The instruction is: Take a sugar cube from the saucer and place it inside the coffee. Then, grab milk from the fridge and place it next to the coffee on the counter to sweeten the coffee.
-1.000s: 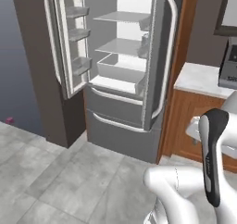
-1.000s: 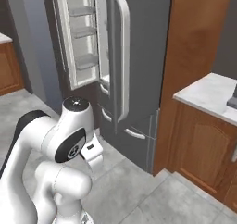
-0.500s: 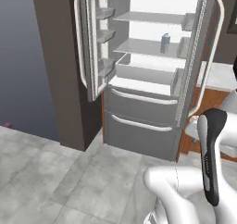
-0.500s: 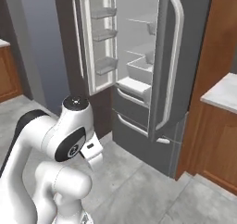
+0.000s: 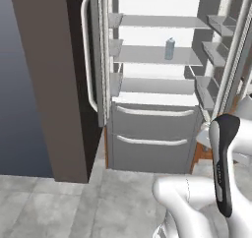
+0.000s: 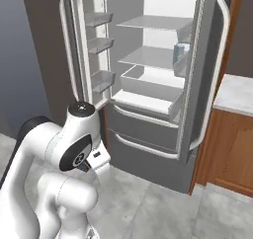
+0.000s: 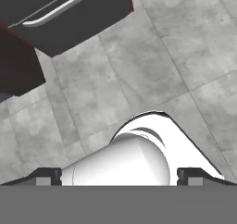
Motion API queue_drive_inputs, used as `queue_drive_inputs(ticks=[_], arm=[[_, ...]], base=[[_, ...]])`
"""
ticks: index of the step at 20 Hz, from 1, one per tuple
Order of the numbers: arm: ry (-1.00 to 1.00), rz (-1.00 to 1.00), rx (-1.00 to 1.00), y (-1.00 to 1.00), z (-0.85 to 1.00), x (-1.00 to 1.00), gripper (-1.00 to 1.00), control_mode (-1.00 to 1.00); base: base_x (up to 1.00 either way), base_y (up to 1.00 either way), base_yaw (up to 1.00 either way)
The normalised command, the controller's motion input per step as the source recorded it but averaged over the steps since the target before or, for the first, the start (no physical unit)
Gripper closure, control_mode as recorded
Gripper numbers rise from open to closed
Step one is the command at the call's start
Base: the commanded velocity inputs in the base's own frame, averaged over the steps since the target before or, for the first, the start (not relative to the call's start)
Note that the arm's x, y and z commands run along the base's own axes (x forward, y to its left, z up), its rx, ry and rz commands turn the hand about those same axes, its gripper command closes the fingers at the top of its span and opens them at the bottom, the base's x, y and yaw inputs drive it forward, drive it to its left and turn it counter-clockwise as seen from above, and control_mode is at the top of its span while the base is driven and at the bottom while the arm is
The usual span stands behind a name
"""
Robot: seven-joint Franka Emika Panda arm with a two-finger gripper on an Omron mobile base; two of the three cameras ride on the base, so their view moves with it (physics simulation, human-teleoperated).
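One milk (image 5: 170, 48) carton upright on fridge (image 5: 157, 129) shelf, both doors open; hand (image 7: 120, 176) wide open, empty.

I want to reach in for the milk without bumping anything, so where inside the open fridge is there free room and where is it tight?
The fridge shelves look mostly bare. The milk stands alone on the middle shelf, open space to its left. The top shelf looks bare. Tightest is the right side, where the right door's bins sit close.

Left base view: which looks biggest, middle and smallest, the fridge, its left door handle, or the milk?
1. The fridge
2. The left door handle
3. The milk, tiny, though it stands farthest back on a shelf
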Motion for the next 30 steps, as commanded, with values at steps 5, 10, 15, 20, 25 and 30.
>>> queue_drive_inputs(ticks=[5, 10, 15, 20, 25, 30], arm=[[0.0, 0.0, 0.0, 0.0, 0.0, 0.0, -1.0, 1.0], [0.0, 0.0, 0.0, 0.0, 0.0, 0.0, -1.0, 1.0], [0.0, 0.0, 0.0, 0.0, 0.0, 0.0, -1.0, 1.0], [0.0, 0.0, 0.0, 0.0, 0.0, 0.0, -1.0, 1.0], [0.0, 0.0, 0.0, 0.0, 0.0, 0.0, -1.0, 1.0], [0.0, 0.0, 0.0, 0.0, 0.0, 0.0, -1.0, 1.0]], base=[[0.76, 0.39, -0.3], [0.66, -0.1, -0.07], [0.65, 0.02, -0.11], [0.63, 0.04, -0.14], [0.53, 0.04, -0.18], [0.6, 0.19, -0.1]])
